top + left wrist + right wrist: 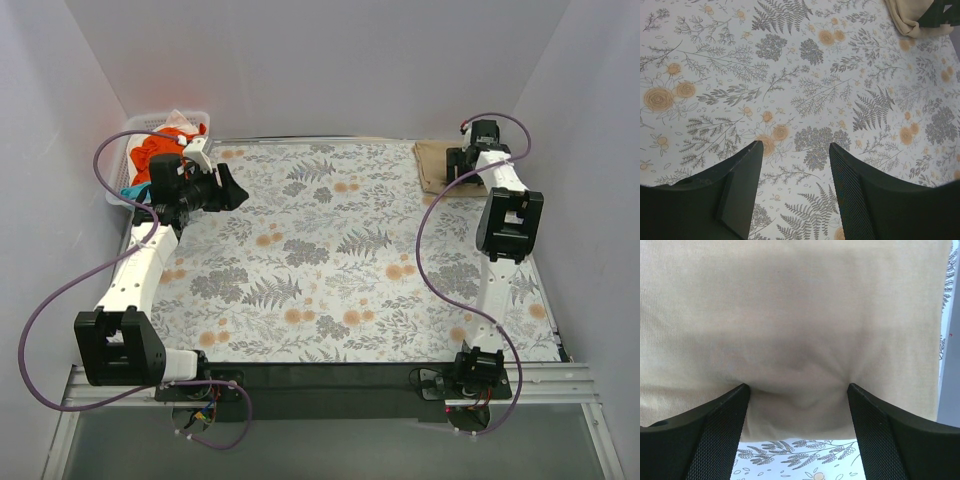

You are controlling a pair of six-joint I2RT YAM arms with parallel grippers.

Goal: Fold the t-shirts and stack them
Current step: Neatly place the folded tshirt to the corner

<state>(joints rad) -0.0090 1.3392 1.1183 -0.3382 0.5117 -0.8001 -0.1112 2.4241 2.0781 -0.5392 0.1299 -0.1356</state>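
Note:
The folded tan t-shirt [432, 166] lies at the far right corner of the table; it also shows in the left wrist view [905, 16]. My right gripper [463, 160] is down on it with jaws wide open, the tips pressing into the cloth [800, 315] near its edge, around a small pucker. The orange t-shirt [153, 150] is bunched in the white basket [128, 140] at the far left, with a teal piece [131, 190] and a white piece [181, 119]. My left gripper [232, 190] hovers open and empty over the table cover beside the basket.
The floral table cover [340, 260] spans the table. White walls close in on the left, back and right. In the right wrist view [797, 386] a strip of cover [800, 455] shows below the shirt's edge. Purple cables loop off both arms.

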